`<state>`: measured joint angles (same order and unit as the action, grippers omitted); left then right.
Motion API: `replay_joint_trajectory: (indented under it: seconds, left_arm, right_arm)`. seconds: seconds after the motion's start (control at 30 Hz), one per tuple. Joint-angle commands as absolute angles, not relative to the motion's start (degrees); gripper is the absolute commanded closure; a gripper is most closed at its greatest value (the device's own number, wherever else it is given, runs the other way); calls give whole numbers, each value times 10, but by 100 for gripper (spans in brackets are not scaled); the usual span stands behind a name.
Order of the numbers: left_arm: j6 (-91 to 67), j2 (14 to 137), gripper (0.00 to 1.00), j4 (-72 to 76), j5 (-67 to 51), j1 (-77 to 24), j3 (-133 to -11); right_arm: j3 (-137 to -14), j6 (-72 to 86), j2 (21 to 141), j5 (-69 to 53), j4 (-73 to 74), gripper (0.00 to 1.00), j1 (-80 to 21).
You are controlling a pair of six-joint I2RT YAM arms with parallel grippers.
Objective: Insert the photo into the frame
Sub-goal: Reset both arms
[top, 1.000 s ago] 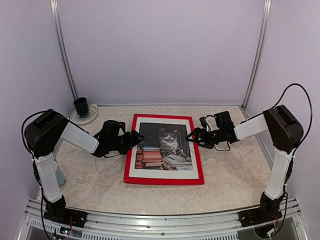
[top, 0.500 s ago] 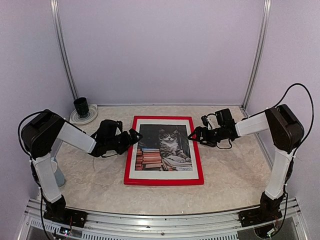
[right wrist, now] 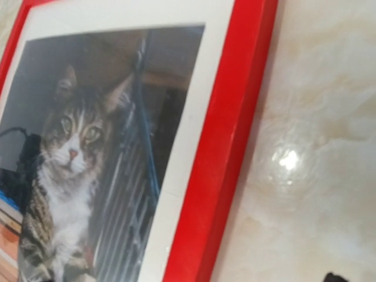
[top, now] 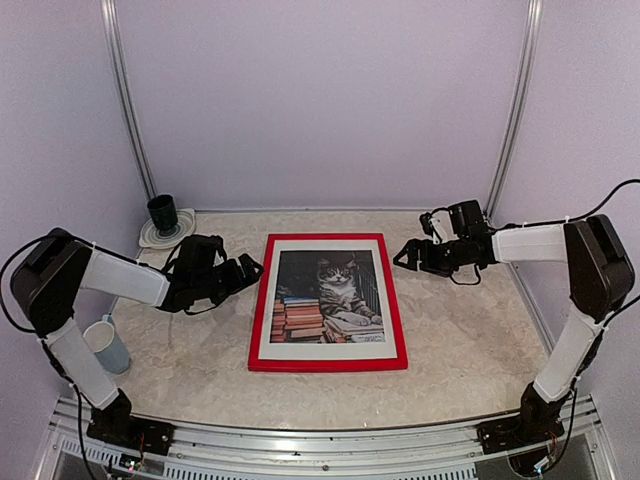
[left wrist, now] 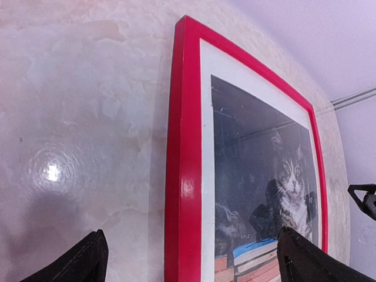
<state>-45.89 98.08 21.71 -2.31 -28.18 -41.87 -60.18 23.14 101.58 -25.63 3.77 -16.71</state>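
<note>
Looking down from above, we see the frame [top: 327, 358] lying flat, red face up, in the middle of the table [top: 460, 330]. The photo [top: 330, 295] sits inside it. The grey cat and the stacked books face up, and a white mat [top: 330, 347] borders the photo on all four sides. In both wrist views the surface over the photo is glossy and gives back dark reflections.

Our left gripper [top: 250, 269] hangs low over the table, left of the frame's left side and level with its far half, apart from it. Its jaws stand wide and hold nothing. In the left wrist view the two fingertips [left wrist: 82, 261] sit at the bottom corners, with bare table, the frame's red edge, the mat and part of the photo between them.

Our right gripper [top: 403, 255] is just right of the frame's far right corner, pointing toward it and not touching it. From above, its jaws are spread and empty. The right wrist view shows the frame's red right side, the mat, the cat's face and a stretch of table, with only a dark speck of one finger at the bottom edge.

Neither gripper touches the frame or the photo.

At the back left corner of the table a dark cup [top: 162, 211] stands on a white saucer [top: 150, 238], well apart from the frame. A pale cup [top: 105, 345] stands upright near the left edge, beside the left arm.
</note>
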Motion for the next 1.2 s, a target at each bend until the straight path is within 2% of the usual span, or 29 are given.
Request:
replay_joint_trajectory:
  seconds: [0.0,0.17,0.33,0.53,0.73,0.9,1.03,1.17]
  left_arm:
    - [-393,914,1,164,57,-279,-428]
    - [-355,840,1,107,113,-279,-441]
    - [-339,771,1,47,126,-282,-463]
    - [-239,654,1,67,143,-279,-419]
    - [-133,529,1,141,162,-266,-307]
    - [-115,490,1,153,187,-234,-251]
    - [-117,477,1,152,144,-189,-241]
    - [-138,463,1,153,66,-98,-223]
  right_arm:
    - [-610,168,953,-182,95,1,-163]
    - [-585,138,874,-66,98,1,-163]
    - [-529,80,767,-26,41,1,-161]
    - [-443,12,667,43,-48,1,-152]
    - [-392,14,624,35,-88,1,-116]
    - [-327,5,588,21,-153,1,-102]
    - [-281,-8,557,23,-202,1,-91]
    - [-278,23,561,3,-197,1,-50]
